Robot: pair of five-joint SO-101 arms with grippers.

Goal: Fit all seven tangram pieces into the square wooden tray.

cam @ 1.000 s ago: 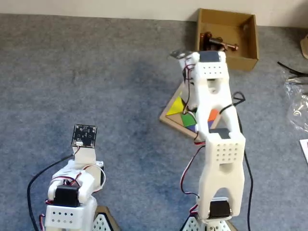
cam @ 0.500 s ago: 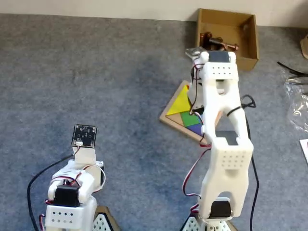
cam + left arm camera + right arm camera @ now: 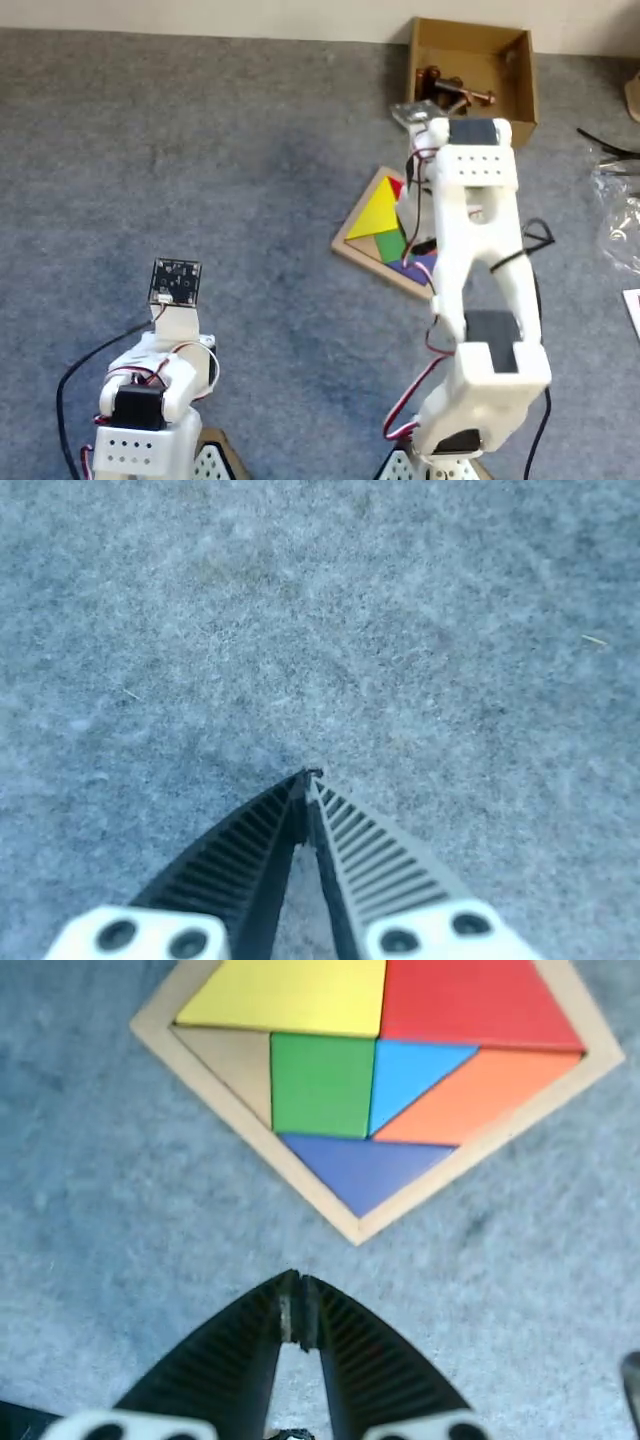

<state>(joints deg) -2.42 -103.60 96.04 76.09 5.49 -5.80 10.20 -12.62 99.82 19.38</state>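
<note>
- The square wooden tray (image 3: 368, 261) is seen at 3 o'clock of the grey surface's (image 3: 200, 150) middle, partly hidden under the right arm (image 3: 478, 200).
- Yellow, red, green, blue, orange and purple tangram pieces (image 3: 322, 1084) are laid flush inside it.
- A tan triangle (image 3: 232, 1055) is seen beside the green one (piece or tray floor cannot be told).
- The right jaws are closed on nothing, just off the tray's (image 3: 230, 1105) corner.
- The left jaws are closed on nothing above the surface at 7 o'clock.

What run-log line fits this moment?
tray: six coloured pieces seated | left gripper: shut, over carpet | right gripper: shut, off tray corner
</note>
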